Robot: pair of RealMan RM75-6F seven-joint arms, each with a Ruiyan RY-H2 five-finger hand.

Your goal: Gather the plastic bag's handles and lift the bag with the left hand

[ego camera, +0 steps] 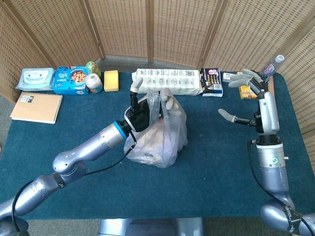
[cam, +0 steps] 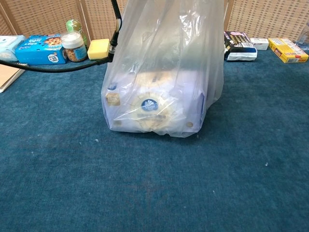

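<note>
The plastic bag (ego camera: 156, 139) sits near the centre of the head view on the blue table (ego camera: 206, 167), its base seemingly just touching or barely clear of the cloth in the chest view; which of the two cannot be told. It is thin, soft, clear film that crumples and slides easily, and the packaged goods inside look moderately weighty, so the load probably hangs and sways from whatever holds the top. The sensible place to take it is at the handles (ego camera: 156, 101), bunched together above the contents, since the walls would likely stretch or slip.

The left hand (ego camera: 140, 110) is at the bag's upper part, just left of centre in the head view, its pale fingers closed around the gathered film there, the bag drooping below and to its right. The right hand (ego camera: 250, 98) stands well apart at the right of the frame, fingers spread, holding nothing.
</note>
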